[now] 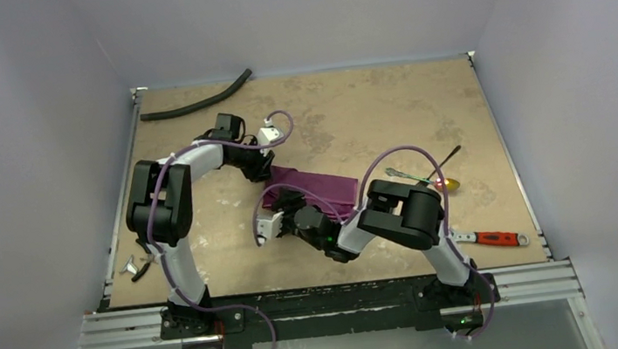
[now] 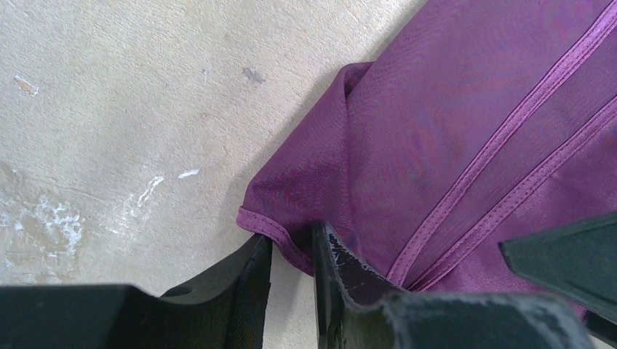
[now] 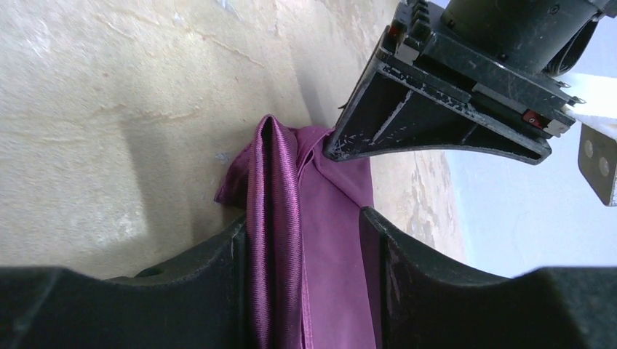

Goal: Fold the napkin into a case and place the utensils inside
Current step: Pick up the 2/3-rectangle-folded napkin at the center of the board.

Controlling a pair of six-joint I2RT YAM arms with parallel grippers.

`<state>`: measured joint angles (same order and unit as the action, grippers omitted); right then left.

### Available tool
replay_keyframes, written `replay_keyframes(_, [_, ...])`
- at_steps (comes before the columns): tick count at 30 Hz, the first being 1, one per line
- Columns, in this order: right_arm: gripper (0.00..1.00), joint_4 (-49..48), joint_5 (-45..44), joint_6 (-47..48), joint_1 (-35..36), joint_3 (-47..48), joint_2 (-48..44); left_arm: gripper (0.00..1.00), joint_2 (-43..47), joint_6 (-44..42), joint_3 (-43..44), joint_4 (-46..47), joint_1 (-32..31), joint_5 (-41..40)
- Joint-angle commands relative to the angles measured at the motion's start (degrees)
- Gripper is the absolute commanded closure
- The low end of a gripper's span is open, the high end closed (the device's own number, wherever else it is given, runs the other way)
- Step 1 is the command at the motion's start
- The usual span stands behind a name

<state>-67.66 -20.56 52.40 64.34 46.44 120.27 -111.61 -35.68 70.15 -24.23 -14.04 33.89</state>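
- The plum-purple, slightly shiny cloth napkin lay part-folded at the middle of the beige tabletop.
- The left pincer stood a narrow gap apart, with the napkin's hemmed corner between its jaws; I could not tell if it pinched.
- The right pincer stood roughly half open, straddling a raised fold.
- The slim silvery fork and the gold-bowled spoon lay to the right of the napkin.

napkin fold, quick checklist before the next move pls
1. Napkin hem between the left end effector fingers: ok.
2. Left grip tight on that hem: cannot tell.
3. Raised fold of cloth between the right end effector fingers: ok.
4. Right grip fully closed on the fold: no.
5. The two end effectors apart, not touching: ok.
6. Fork and spoon lying clear of the cloth: ok.
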Motion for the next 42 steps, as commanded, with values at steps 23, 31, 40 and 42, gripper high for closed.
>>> replay_keyframes(23, [0.24,10.56,14.4,-25.06,-0.42,-2.39,-14.59,0.79,-2.58,-2.32,-5.95,-9.25,-0.81,-4.91])
replay_keyframes(31, [0.16,26.1,20.47,-22.64,-0.57,2.0,-12.32,0.8,-2.76,-2.37,-6.25,-9.17,-0.82,-4.8])
replay_keyframes(40, [0.22,23.29,9.7,-12.56,-0.61,3.45,-8.14,0.82,-3.27,-2.47,-5.64,-9.86,-0.84,-4.62])
replay_keyframes(42, [0.27,19.82,8.46,-9.73,-0.46,3.38,-7.01,0.82,-3.22,-2.45,-5.84,-9.96,-0.86,-4.54])
